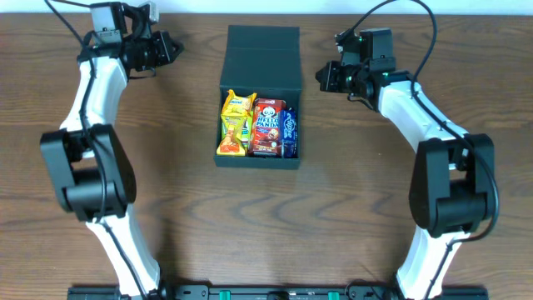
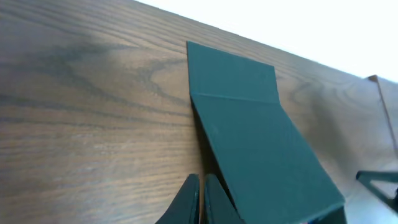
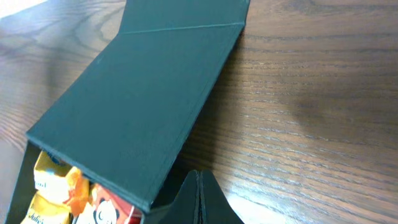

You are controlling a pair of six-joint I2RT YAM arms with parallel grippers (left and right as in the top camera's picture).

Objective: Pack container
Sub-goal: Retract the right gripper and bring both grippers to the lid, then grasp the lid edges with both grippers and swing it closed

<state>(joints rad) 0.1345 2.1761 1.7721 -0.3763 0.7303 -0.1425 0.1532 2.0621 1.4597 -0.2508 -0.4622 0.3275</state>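
Observation:
The dark teal-black container (image 1: 258, 160) sits mid-table with its flap lid (image 1: 262, 58) open and raised toward the back. Inside lie a yellow-orange snack pack (image 1: 235, 123), a red Hello Panda box (image 1: 267, 127) and a blue pack (image 1: 289, 132). My left gripper (image 1: 172, 47) is shut and empty, left of the lid; in the left wrist view its fingers (image 2: 201, 193) point at the lid (image 2: 255, 137). My right gripper (image 1: 321, 77) is shut and empty, just right of the lid; in the right wrist view its fingers (image 3: 199, 186) sit beside the lid's edge (image 3: 137, 106).
The wooden table (image 1: 150, 167) spreads around the container. Both arm bases stand at the front edge, left (image 1: 92, 175) and right (image 1: 450, 192). A black rail (image 1: 266, 292) runs along the front.

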